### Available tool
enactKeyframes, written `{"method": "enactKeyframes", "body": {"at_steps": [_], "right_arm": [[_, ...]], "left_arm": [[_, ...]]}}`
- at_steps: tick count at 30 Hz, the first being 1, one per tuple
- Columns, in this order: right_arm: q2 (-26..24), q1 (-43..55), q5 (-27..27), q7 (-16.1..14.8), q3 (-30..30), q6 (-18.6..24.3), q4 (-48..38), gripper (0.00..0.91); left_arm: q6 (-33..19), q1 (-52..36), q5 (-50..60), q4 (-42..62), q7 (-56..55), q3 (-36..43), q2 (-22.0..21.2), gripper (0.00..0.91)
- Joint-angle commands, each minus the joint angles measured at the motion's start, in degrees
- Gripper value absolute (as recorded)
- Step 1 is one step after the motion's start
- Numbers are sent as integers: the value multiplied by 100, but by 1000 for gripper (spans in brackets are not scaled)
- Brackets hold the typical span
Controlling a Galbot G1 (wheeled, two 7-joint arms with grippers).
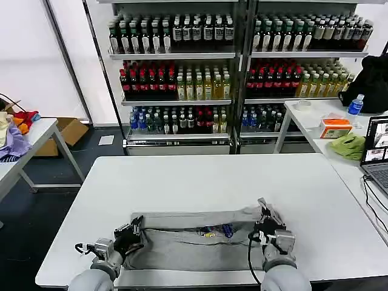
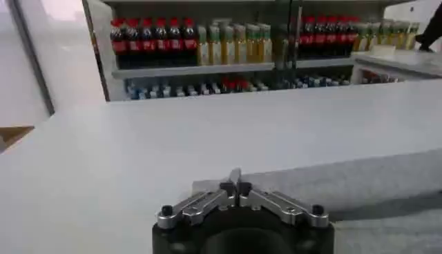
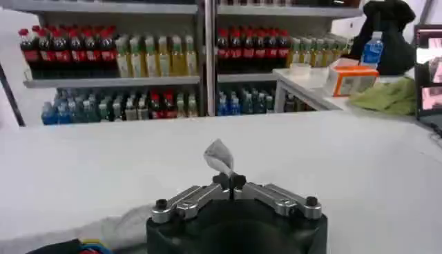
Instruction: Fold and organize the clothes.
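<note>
The grey shirt (image 1: 194,242) lies folded along the tabletop's (image 1: 212,182) near edge; left gripper (image 1: 134,228) pinches its left corner, right gripper (image 1: 265,212) pinches its right corner.

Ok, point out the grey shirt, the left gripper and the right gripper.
grey shirt (image 1: 182,245): head view, the flat middle panel below the chest print.
left gripper (image 1: 134,227): head view, fingertips at the shirt's corner.
right gripper (image 3: 233,181): right wrist view, fingertips pinching a fabric tip.
</note>
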Motion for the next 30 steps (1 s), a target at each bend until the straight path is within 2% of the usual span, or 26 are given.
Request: {"method": "enactKeyframes", "body": {"at_steps": [1, 5, 6, 7, 8, 9, 10, 11, 12, 13, 14, 15, 30], "right_arm": [[6, -518, -65, 30, 31, 141, -20, 0], [2, -521, -70, 34, 33, 161, -83, 0], [-7, -518, -76, 29, 22, 162, -116, 0], [-14, -514, -87, 23, 14, 159, -144, 0], [-17, -512, -98, -1, 13, 153, -160, 0], [-30, -506, -109, -39, 6, 140, -190, 0], [-41, -503, -112, -64, -4, 127, -219, 0], [-39, -507, -116, -68, -7, 127, -234, 40], [-25, -524, -140, -89, -19, 129, -255, 262], [-25, -550, -149, -107, -33, 130, -252, 403], [-25, -566, -157, -128, -41, 130, -247, 856], [-24, -599, -175, -161, -51, 126, -240, 907], [-182, -926, -266, -56, 326, 292, 280, 907]], "left_arm": [[-14, 59, 49, 145, 14, 4, -2, 0], [-21, 44, 90, 155, 24, 21, -35, 0], [-31, 39, 131, 164, 25, 30, -58, 30], [-43, 37, 172, 169, 27, 39, -71, 101], [-50, 40, 208, 167, 33, 44, -79, 312], [-53, 50, 247, 152, 40, 50, -106, 705], [-45, 62, 259, 127, 37, 54, -125, 887], [-30, 77, 281, 115, 38, 56, -139, 887], [-26, 114, 351, 66, 42, 58, -163, 907], [-29, 144, 369, 11, 41, 58, -182, 907], [-27, 174, 388, -24, 40, 54, -199, 907], [-23, 222, 394, -123, 36, 52, -227, 907], [117, 296, 592, -604, -151, -28, -416, 907]]}}
